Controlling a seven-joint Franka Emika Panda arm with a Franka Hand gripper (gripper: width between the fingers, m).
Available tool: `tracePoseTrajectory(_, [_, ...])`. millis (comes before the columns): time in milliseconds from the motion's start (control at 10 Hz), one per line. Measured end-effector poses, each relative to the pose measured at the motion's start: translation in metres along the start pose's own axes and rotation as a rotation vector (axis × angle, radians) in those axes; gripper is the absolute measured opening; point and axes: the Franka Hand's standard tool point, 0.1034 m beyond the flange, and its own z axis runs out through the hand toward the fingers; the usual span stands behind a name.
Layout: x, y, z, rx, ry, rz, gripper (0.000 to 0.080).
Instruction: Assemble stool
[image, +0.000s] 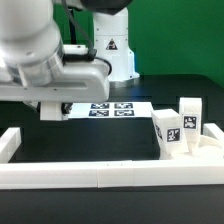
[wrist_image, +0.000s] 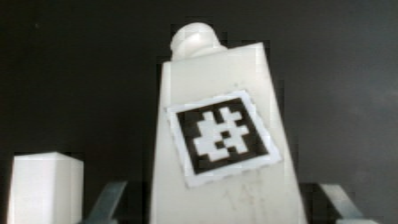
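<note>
Gripper (wrist_image: 219, 203): fingers (wrist_image: 111, 203) partly open, clamped on tagged leg (wrist_image: 217, 140). Second leg (image: 166, 128), third leg (image: 189, 115): one upright, one leaning, nr table (image: 120, 135) edge at exterior view's right, behind rail (image: 100, 178).

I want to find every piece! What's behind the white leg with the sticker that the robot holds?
Past the leg only dark table shows, with another white piece standing off to one side. Whatever sits straight behind the leg is covered by it.

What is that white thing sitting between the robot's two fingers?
A white leg bearing a black-and-white tag lies between the fingers; the wrist view shows it.
</note>
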Motion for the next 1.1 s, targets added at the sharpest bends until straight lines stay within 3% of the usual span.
tracePoseTrajectory(200, [-0.015,-0.038,-0.035,0.035,0.147,0.02,0.0325])
tracePoseTrajectory(400, [-0.017,-0.042,-0.059,0.109,0.249,0.075,0.0325])
tracePoseTrajectory(600, [-0.012,-0.042,-0.054,0.095,0.38,0.074,0.0325])
tracePoseTrajectory(700, [-0.006,-0.044,-0.061,0.092,0.466,0.082,0.0325])
tracePoseTrajectory(800, [-0.011,-0.069,-0.073,0.167,0.517,0.14,0.0325])
tracePoseTrajectory(900, [-0.014,-0.089,-0.088,0.218,0.57,0.148,0.0325])
tracePoseTrajectory(1000, [-0.01,-0.105,-0.106,0.256,0.688,0.193,0.0325])
tracePoseTrajectory(1100, [-0.011,-0.125,-0.111,0.275,0.773,0.226,0.0325])
